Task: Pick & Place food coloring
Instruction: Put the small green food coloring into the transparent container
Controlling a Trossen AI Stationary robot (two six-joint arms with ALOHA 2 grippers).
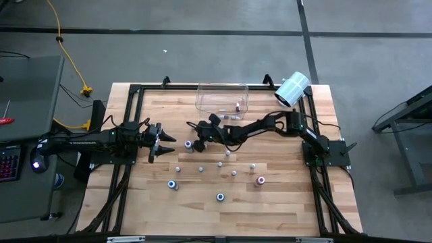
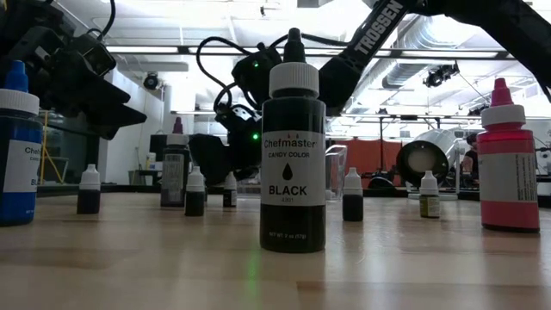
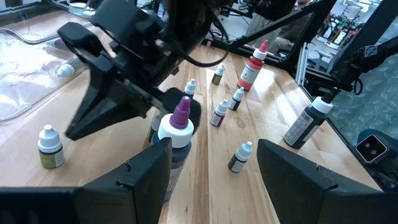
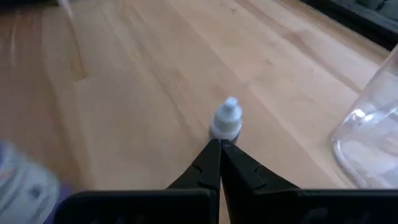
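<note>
From the low camera, the nearest thing I have is one black bottle point(image 2: 293, 159) with a white cap, standing upright at frame centre on the tabletop point(image 2: 258, 275). At the left edge stands one blue bottle point(image 2: 17, 151), at the right edge one pink bottle point(image 2: 506, 159). Behind them I count five small white-capped dropper bottles in a loose row across the middle, plus one taller dark bottle with a purple tip at centre left.

From overhead, I count about ten bottles loose on the wood in the lower middle of the frame; one has a blue cap and one a pink cap.

My right gripper point(image 4: 220, 144) sits just left of frame centre overhead. Its fingers are pinched together, tips meeting right at the base of one small white-capped bottle point(image 4: 227, 119); I cannot tell whether the bottle is truly clamped.

My left gripper point(image 1: 162, 142) waits at centre left overhead, fingers spread wide, with the purple-tipped bottle point(image 3: 177, 134) just ahead of them.

Farther up, one clear bin point(image 1: 223, 96) holds at least one small bottle. One white roll point(image 1: 293, 89) lies at the upper right.
</note>
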